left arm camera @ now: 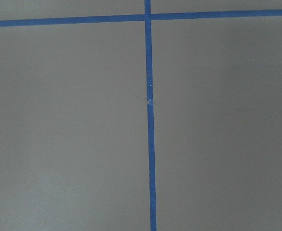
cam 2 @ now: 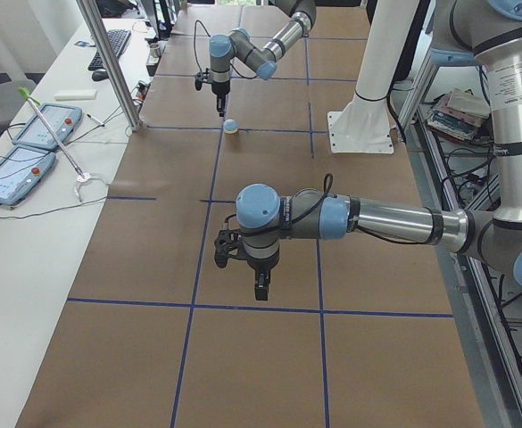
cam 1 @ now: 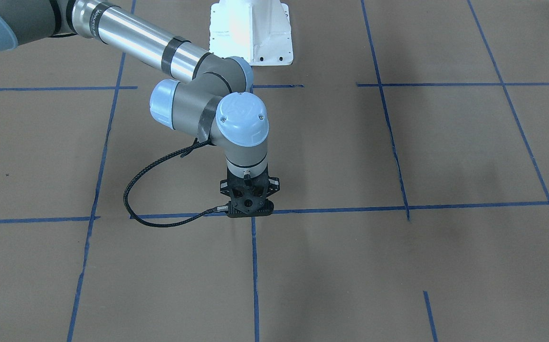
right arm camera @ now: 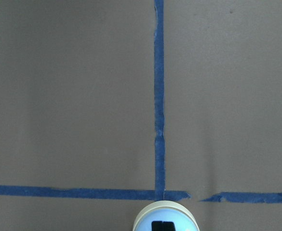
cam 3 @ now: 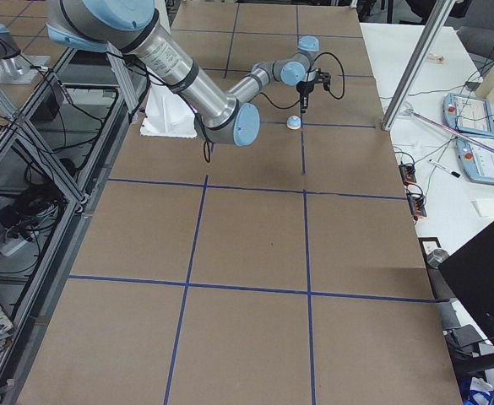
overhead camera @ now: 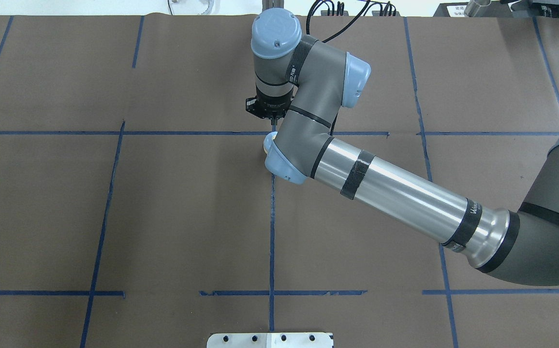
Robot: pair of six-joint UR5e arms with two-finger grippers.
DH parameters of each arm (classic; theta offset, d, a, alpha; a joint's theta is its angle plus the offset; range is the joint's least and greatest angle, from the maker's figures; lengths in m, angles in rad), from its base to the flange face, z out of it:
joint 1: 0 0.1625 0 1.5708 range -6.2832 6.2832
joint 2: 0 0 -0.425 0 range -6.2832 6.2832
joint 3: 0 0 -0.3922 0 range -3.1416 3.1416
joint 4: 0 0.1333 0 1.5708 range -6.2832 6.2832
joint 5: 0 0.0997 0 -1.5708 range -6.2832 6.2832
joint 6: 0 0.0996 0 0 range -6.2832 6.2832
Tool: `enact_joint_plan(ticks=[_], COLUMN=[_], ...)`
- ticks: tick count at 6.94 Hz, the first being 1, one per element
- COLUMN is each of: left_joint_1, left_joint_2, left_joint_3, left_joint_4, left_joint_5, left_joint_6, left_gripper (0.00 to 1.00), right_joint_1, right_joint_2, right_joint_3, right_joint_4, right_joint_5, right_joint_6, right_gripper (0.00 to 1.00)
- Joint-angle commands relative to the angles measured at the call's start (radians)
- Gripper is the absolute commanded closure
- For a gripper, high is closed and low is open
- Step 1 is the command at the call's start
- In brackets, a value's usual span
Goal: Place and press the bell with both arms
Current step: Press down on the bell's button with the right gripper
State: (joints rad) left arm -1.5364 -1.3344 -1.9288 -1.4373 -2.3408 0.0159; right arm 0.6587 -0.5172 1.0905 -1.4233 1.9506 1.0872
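The small light-blue bell [right arm camera: 143, 222] with its cream base ring stands beside a crossing of blue tape lines; it also shows in the overhead view [overhead camera: 269, 141] and in both side views [cam 2: 230, 127] [cam 3: 293, 122]. My right gripper [right arm camera: 163, 226] is shut and empty, pointing straight down over the bell's top, where it hides the button. In the side views its tip [cam 2: 221, 109] looks slightly above the bell; I cannot tell if they touch. In the front view the right arm [cam 1: 241, 123] hides the bell. My left gripper [cam 2: 261, 290] hangs over bare table far from the bell; I cannot tell whether it is open or shut.
The white bolted pedestal [cam 1: 250, 33] stands at the robot's edge of the table. Blue tape lines [left arm camera: 149, 120] divide the brown table into squares. A side bench with tablets [cam 2: 29, 134] and a metal pole [cam 2: 109, 62] lies along the operators' side.
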Motion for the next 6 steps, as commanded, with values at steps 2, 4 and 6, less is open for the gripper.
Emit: enact_joint_plan(ticks=[2, 4, 6], left_joint_1=[-0.001, 0.001, 0.001], left_joint_2=[0.0, 0.0, 0.0], left_joint_3=[0.002, 0.002, 0.001], left_joint_4=[0.0, 0.0, 0.0], left_joint_5=[0.0, 0.0, 0.0], left_joint_6=[-0.002, -0.002, -0.002], left_gripper=[0.0, 0.0, 0.0], right_joint_1=[-0.011, -0.025, -0.03], right_joint_2=[0.017, 0.013, 0.009], right_joint_3=[-0.001, 0.005, 0.002], right_joint_4=[-0.073, -0.092, -0.088], right_joint_5=[0.017, 0.018, 0.008], right_joint_6=[0.005, 0.005, 0.007], right_gripper=[1.0, 1.0, 1.0])
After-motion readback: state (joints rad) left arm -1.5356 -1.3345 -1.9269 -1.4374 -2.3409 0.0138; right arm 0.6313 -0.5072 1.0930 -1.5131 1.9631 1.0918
